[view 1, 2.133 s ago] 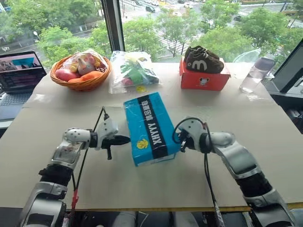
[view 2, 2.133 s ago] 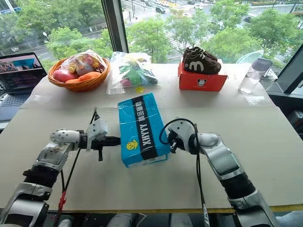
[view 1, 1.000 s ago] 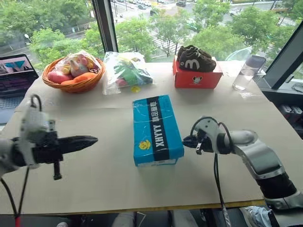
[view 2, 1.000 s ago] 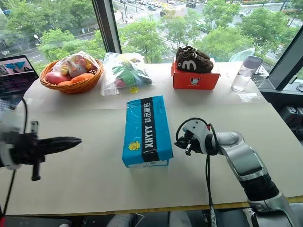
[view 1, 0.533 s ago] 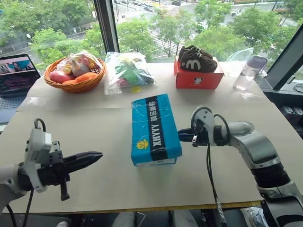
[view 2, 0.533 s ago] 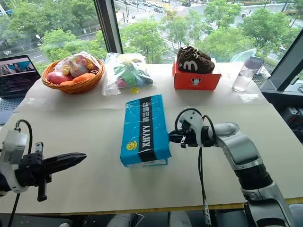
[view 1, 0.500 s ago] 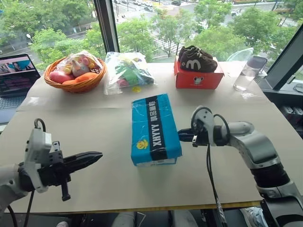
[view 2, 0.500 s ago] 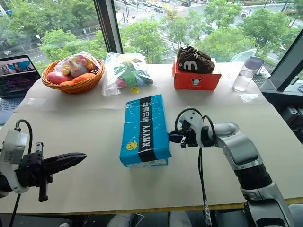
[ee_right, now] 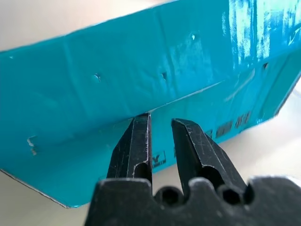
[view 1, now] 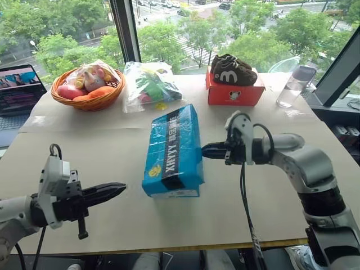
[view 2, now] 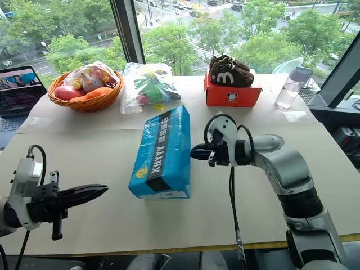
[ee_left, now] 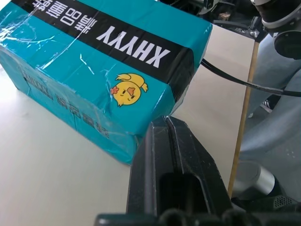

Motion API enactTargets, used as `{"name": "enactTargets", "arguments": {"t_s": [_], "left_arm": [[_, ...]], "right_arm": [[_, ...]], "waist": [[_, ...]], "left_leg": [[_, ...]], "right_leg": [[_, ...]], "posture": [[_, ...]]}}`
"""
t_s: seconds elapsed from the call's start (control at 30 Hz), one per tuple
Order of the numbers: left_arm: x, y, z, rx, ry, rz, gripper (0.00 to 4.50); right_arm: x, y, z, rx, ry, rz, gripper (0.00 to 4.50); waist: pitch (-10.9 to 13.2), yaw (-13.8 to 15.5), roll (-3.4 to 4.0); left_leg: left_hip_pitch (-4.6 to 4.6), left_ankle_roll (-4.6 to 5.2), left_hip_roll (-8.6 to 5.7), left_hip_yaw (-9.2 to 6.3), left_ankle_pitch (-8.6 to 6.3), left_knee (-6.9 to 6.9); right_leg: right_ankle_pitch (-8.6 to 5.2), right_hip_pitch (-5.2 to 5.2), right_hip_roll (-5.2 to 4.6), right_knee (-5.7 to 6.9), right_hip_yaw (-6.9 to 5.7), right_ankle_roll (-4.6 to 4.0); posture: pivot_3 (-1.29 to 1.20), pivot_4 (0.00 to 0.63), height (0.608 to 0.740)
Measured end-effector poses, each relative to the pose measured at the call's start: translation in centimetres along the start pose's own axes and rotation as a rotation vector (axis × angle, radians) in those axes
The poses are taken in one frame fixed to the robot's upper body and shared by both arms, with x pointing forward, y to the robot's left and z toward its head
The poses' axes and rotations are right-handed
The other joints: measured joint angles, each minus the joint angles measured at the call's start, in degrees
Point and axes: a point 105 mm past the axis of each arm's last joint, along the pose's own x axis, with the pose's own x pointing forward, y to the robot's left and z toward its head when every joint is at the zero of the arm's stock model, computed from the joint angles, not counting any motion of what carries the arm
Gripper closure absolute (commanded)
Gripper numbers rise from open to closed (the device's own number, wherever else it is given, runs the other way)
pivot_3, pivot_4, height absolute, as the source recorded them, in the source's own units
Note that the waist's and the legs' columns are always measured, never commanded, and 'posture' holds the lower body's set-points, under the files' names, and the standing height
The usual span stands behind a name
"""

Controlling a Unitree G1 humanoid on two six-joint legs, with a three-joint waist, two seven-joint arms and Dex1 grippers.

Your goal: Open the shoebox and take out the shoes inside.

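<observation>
Bright daylight comes in through the large window (view 1: pixel 185 28) behind the pale beige surface (view 1: pixel 112 152), so the scene is evenly lit and shadows are soft. A faint shadow lies under the near end of the bright blue cardboard shoebox with the black band (view 1: pixel 171 152). The tape on this box gives white glare streaks in both wrist views. The green trees outside look a little washed out. In the wrist views the black fingers (ee_left: pixel 174 179) near the lens are slightly soft, while the box is sharp.

"XHYYY" on shoebox (ee_left: pixel 94 61) band; "m" on brown shoes (view 1: pixel 235 71).
</observation>
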Motion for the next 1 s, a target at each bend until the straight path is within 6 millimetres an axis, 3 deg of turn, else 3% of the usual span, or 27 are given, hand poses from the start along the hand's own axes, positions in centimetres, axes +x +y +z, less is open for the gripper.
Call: {"name": "enactTargets", "arguments": {"t_s": [0.33,0.47,0.63,0.8,0.87,1.0], "left_arm": [[0.2,-0.3,0.6,0.014,-0.005,-0.011,4.48],[0.2,-1.0,1.5,0.043,-0.008,-0.03,4.48],[-0.6,-1.6,4.1,0.093,-0.031,-0.048,4.48],[-1.4,-2.4,6.5,0.126,-0.086,-0.077,4.48],[-1.4,-2.5,6.5,0.109,-0.089,-0.086,4.48],[-1.2,-2.6,6.5,0.105,-0.086,-0.082,4.48]], "right_arm": [[0.9,0.5,2.3,-0.035,-0.032,0.029,3.47],[2.1,1.0,5.1,-0.123,-0.055,0.059,3.47],[6.0,3.1,9.5,-0.231,-0.112,0.117,3.47],[10.0,6.2,13.4,-0.179,-0.251,0.17,3.47],[10.7,5.7,13.4,-0.151,-0.249,0.137,3.47],[9.9,1.7,11.2,-0.064,-0.194,-0.005,3.47]], "waist": [[0.0,0.02,0.0],[0.01,-0.3,0.01],[0.01,-0.77,0.02],[0.02,-1.06,0.05],[0.01,-0.78,0.02],[-0.01,0.01,-0.03]], "left_leg": [[-0.02,0.0,-0.01,0.0,0.0,-0.01],[0.04,0.0,0.05,0.05,0.0,-0.06],[0.06,0.0,0.15,0.05,0.0,-0.15],[0.08,-0.02,0.12,0.03,-0.01,-0.27],[0.08,-0.03,0.08,0.02,-0.02,-0.25],[0.1,-0.04,0.08,0.02,-0.01,-0.23]], "right_leg": [[0.01,-0.03,0.0,-0.01,0.01,-0.01],[0.04,-0.06,0.04,0.0,0.05,-0.06],[0.07,-0.13,0.15,0.01,0.08,-0.11],[0.25,-0.16,0.17,0.01,0.13,-0.43],[0.25,-0.13,0.16,0.0,0.14,-0.44],[0.25,-0.1,0.18,-0.04,0.14,-0.43]], "posture": [[0.0,0.15,0.74],[0.0,0.15,0.74],[0.0,0.15,0.74],[0.0,0.15,0.74],[0.0,0.15,0.74],[0.0,0.15,0.74]]}}
